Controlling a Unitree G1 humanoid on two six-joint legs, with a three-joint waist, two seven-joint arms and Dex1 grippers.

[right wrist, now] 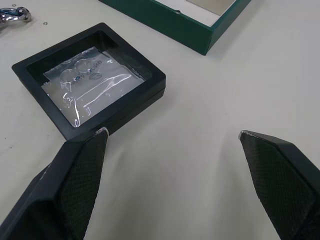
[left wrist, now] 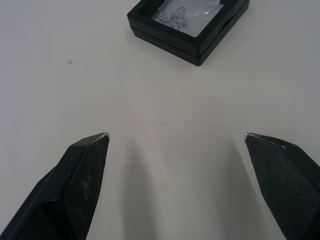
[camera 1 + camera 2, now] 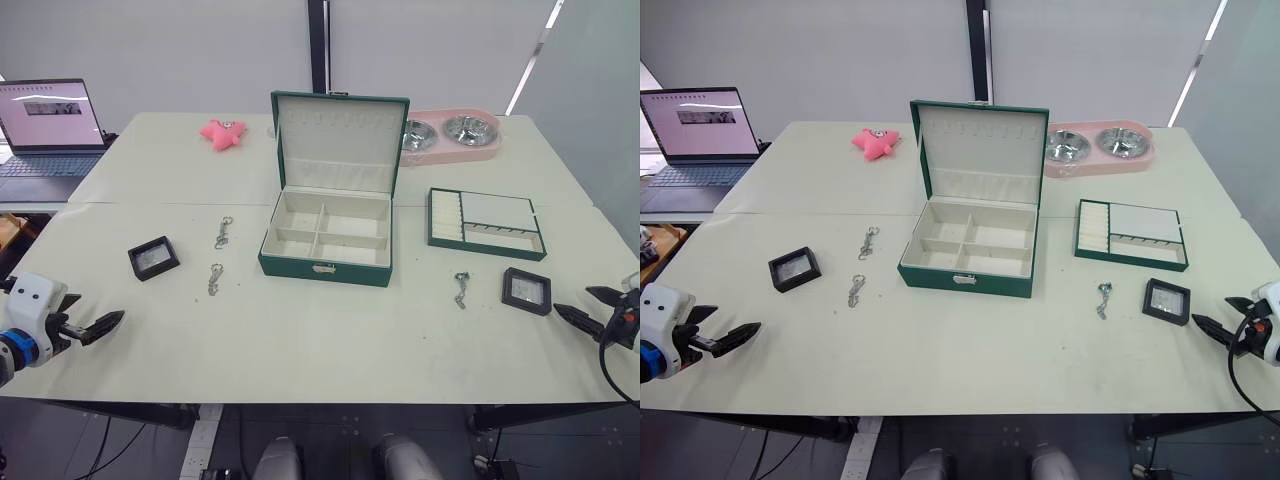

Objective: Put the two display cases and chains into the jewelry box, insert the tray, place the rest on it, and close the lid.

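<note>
Since both sets of jaws are spread wide and empty, nothing's picked up yet. The right gripper (image 3: 586,303) sits just right of the right display case (image 3: 526,290), so I'd square up and close across its frame, not the window. The left gripper (image 3: 102,324) is near the left display case (image 3: 153,258). Both go into the jewelry box (image 3: 326,235), mid-table, lid (image 3: 340,138) up. The chains (image 3: 215,278) lie between.

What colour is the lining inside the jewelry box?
Cream, inside the dark green jewelry box; clearest in the left eye view.
</note>
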